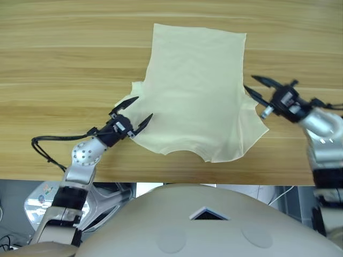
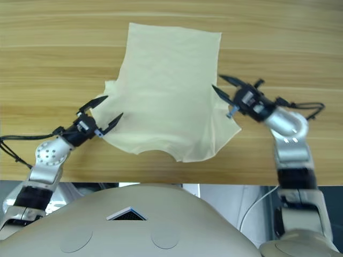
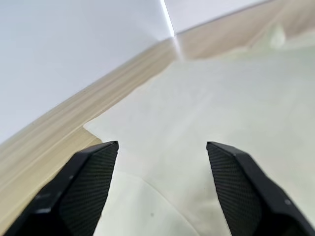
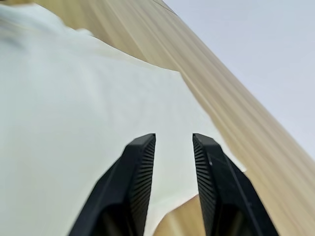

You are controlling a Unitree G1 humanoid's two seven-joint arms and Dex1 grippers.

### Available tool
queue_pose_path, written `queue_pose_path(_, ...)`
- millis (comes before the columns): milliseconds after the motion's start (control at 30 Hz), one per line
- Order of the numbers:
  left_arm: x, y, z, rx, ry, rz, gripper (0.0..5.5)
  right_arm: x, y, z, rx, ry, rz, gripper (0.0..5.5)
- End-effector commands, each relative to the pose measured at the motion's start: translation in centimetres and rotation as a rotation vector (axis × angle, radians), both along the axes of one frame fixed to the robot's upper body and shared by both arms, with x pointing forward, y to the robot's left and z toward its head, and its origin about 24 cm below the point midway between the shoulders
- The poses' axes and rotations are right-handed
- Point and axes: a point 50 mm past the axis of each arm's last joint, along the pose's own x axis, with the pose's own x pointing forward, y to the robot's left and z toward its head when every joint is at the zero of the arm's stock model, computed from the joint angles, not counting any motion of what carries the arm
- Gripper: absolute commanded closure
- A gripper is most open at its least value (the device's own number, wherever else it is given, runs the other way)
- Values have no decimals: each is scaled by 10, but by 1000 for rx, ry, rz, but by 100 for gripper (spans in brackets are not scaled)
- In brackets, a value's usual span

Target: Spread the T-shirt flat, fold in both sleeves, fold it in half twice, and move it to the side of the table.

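Note:
A pale yellow T-shirt point(image 1: 193, 91) lies on the wooden table point(image 1: 64, 53), collar towards me and hem at the far side. Its body looks fairly flat, and a sleeve flap point(image 1: 253, 124) juts out at the right. My left gripper point(image 1: 143, 107) is open, low over the shirt's left shoulder edge, with cloth point(image 3: 221, 98) under its fingers point(image 3: 88, 182) and nothing held. At the shirt's right edge my right gripper point(image 1: 250, 84) is open with a narrower gap, its fingertips point(image 4: 140, 162) well above the fabric point(image 4: 74, 98).
Bare wood stretches to the left of the shirt and along the far side. A narrower strip point(image 1: 300, 59) lies to the right. The table's front edge point(image 1: 161, 181) runs just below the collar.

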Motion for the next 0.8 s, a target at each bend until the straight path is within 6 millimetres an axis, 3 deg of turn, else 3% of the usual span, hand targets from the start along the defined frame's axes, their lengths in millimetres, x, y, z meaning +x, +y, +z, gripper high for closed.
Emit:
queue_pose_path(33,4,-15,-11,136,2,-132,218,54,44,-33,-122,27,-57,412)
queue_pose_path(200,-4,-22,-10,113,-19,-170,218,75,72,-55,-221,94,-100,412)
queue_pose_path(333,-2,-33,0,27,-65,-171,218,84,64,-65,-304,172,-215,412)
queue_pose_path(567,5,-48,2,-49,-94,-157,218,99,49,-57,-291,176,-415,412)
queue_pose_path(800,0,-58,-15,-41,-33,-200,218,98,61,-49,-166,81,-342,412)
